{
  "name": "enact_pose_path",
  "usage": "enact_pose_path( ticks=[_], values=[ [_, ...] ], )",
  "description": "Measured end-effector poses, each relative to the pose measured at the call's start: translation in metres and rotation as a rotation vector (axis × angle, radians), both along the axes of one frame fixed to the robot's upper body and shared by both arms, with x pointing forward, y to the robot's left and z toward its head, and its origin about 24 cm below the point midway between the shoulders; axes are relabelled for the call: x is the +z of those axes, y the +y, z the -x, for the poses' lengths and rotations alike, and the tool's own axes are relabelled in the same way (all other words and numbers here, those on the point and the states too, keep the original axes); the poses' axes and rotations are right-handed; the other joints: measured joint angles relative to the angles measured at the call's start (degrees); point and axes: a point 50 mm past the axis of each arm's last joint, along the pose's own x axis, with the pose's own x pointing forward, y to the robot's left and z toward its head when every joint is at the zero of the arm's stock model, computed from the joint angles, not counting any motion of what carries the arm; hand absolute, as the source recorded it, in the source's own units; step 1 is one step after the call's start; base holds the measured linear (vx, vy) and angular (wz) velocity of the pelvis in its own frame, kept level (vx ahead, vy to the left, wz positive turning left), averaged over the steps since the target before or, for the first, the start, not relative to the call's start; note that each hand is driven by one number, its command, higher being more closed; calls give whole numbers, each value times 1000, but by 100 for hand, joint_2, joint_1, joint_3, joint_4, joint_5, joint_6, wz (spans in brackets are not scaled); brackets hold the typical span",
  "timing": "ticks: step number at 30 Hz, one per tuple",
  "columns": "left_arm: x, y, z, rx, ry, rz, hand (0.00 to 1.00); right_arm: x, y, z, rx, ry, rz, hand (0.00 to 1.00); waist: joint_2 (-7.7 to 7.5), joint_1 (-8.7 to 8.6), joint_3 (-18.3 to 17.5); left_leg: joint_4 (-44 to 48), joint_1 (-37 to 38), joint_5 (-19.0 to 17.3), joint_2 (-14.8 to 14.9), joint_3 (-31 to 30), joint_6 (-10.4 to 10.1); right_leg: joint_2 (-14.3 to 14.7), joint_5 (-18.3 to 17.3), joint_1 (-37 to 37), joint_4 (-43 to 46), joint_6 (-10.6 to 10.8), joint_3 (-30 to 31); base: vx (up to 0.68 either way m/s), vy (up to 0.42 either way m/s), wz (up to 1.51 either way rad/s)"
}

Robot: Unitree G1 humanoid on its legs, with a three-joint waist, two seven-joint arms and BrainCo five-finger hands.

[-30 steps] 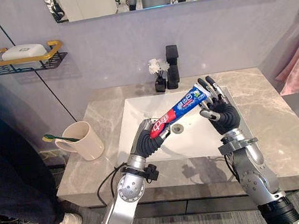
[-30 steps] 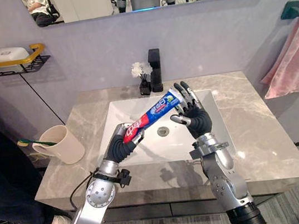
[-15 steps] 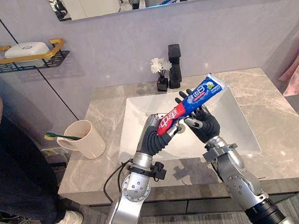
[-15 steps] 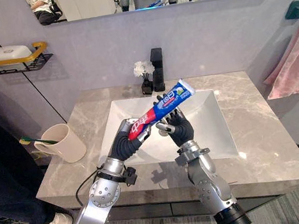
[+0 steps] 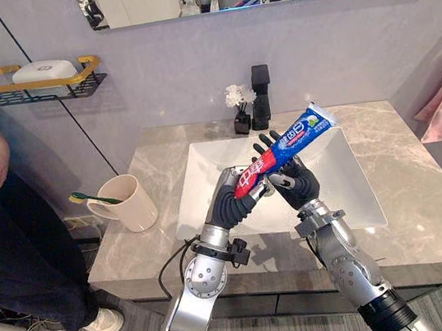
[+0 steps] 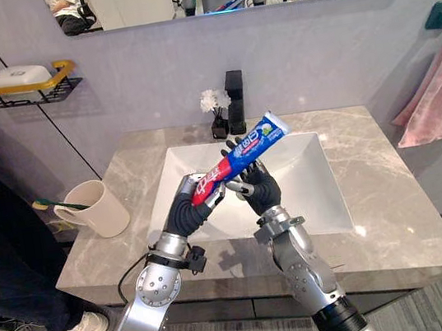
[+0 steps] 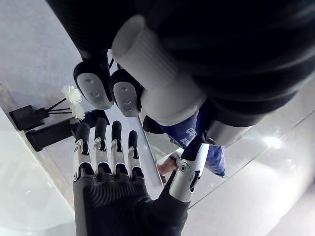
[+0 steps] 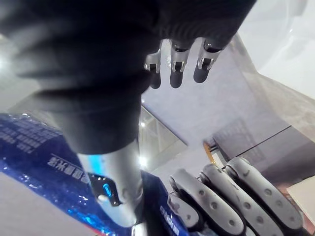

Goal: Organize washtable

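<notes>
- The toothpaste tube (image 5: 288,144) is held in the air over the sink (image 5: 341,189), slanting up from its red cap end towards the robot's right and the back wall.
- The left hand (image 5: 228,204) has its fingers curled round the red lower end and carries the tube.
- The right hand (image 5: 298,189) stands just behind the tube's middle with fingers straight and spread, not closed on it. Its wrist view shows the thumb lying against the blue part.
- This looks like a hand-over or a re-grip between the hands, with the tube not yet put away.
- Next, one hand needs a firm hold before the other lets go, or the tube may drop into the basin.
- A likely place for it is the cream cup (image 5: 134,207) on the counter to the left, where a green toothbrush (image 5: 93,198) already leans. That spot suits the left arm.
- The black faucet (image 5: 260,97) and a small white flower (image 5: 235,97) stand behind the sink.
</notes>
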Motion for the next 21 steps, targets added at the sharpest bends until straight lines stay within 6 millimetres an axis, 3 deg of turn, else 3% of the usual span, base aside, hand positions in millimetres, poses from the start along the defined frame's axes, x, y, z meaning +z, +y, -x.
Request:
enact_pose_path(
  ticks=[13,21],
  values=[
    [-10,3,-1,12,48,-4,100,22,22,3,110,-85,-69,0,-18,9,-14,-4,-4,17,12,14,-2,13,41,3,-42,6,20,0,0,0],
    [-12,3,0,14,58,1,100,22,24,4,114,-78,-88,0,-95,28,-66,-7,-15,17,11,13,-2,15,47,2,-58,9,21,0,0,0]
  ],
)
